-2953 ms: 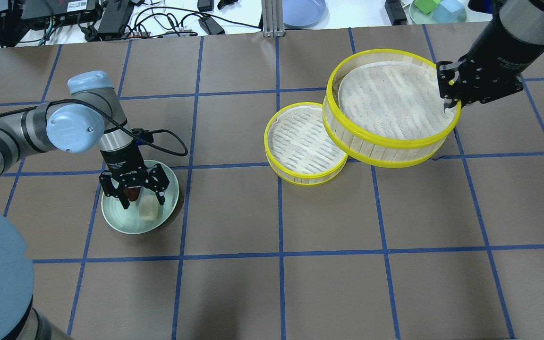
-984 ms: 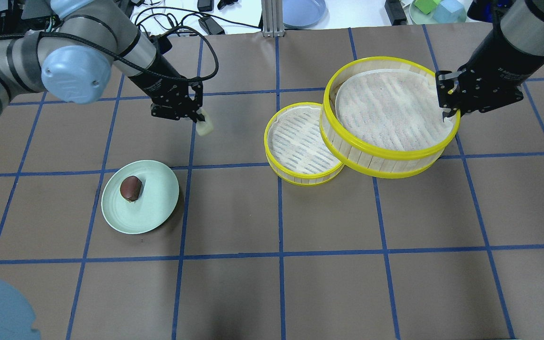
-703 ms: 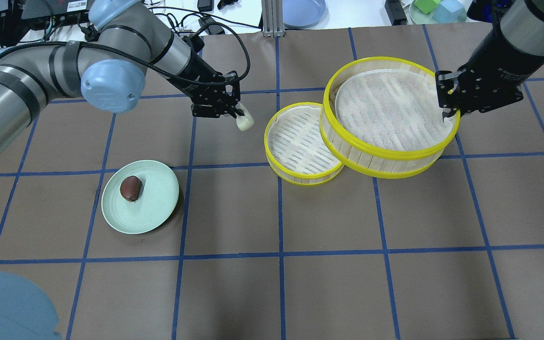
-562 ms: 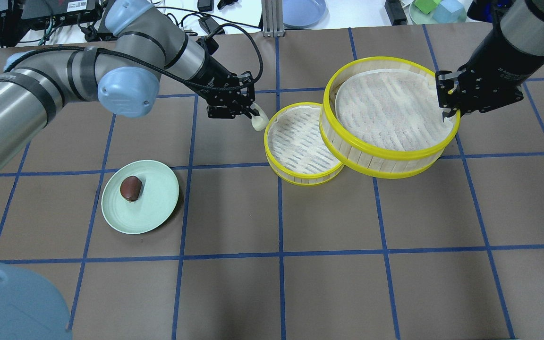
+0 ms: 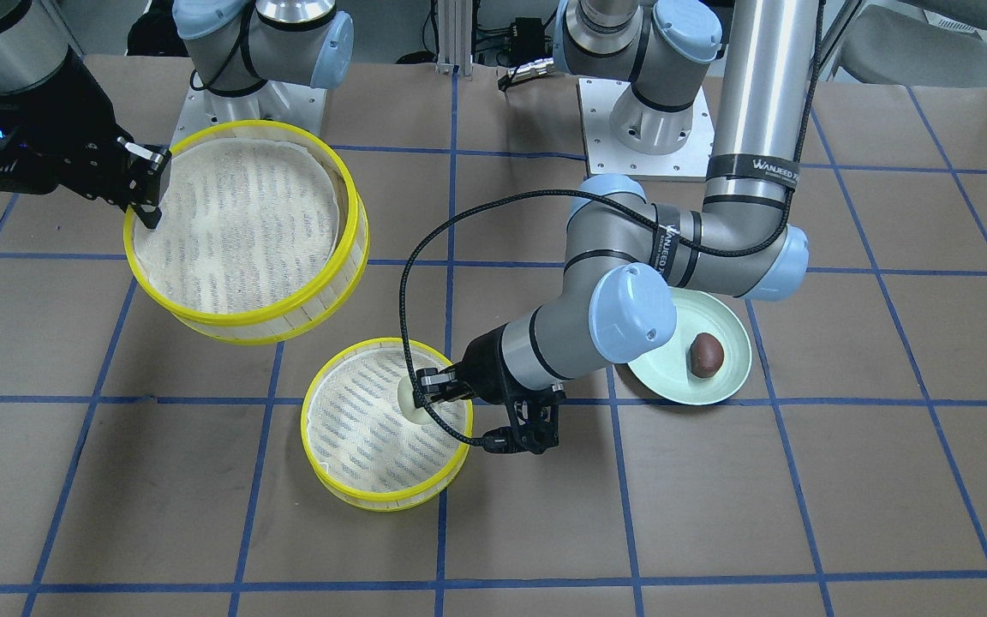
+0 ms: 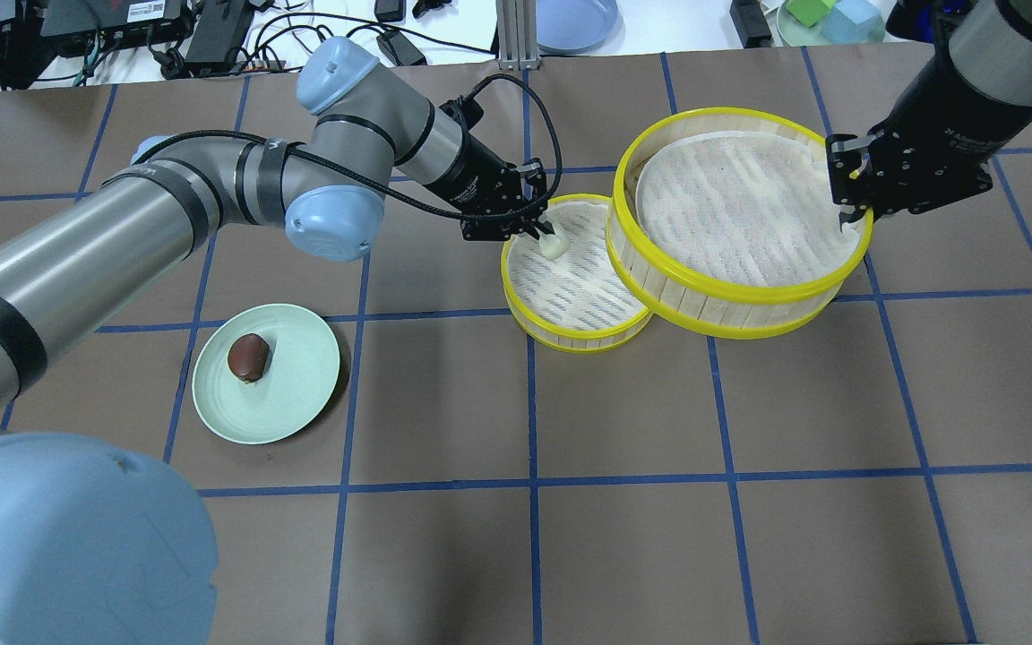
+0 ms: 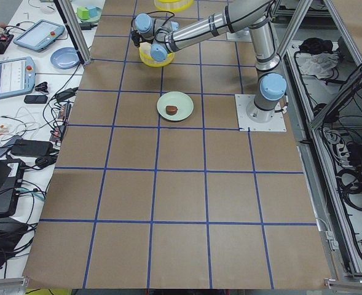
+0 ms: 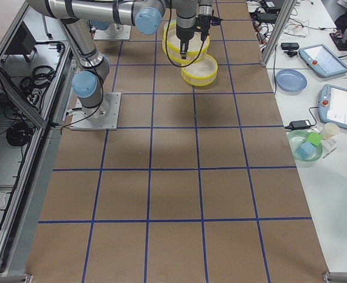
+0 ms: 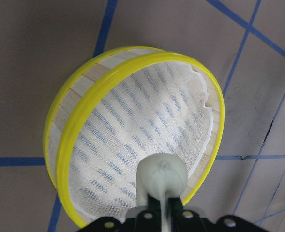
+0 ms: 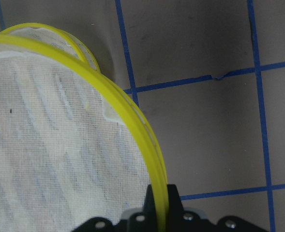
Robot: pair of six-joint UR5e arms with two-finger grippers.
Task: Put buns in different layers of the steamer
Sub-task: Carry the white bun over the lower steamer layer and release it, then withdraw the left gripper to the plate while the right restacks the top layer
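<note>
Cream bun [image 6: 552, 245]: left gripper [image 6: 541, 228] is pinching it over lower layer [image 6: 570, 339]'s far-left edge, lowering and release pending; right gripper [image 6: 849, 193] is clamping raised upper layer [image 6: 731, 300]'s right rim; brown bun [image 6: 248, 356] is lying on near-left plate [image 6: 301, 394].

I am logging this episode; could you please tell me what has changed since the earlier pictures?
The left hand took the cream bun off the mint-green plate and carried it toward the robot's right; it now holds it over the lower steamer tray. Unchanged: the brown bun on the plate, and the right hand gripping the raised upper steamer tray by its rim.
</note>
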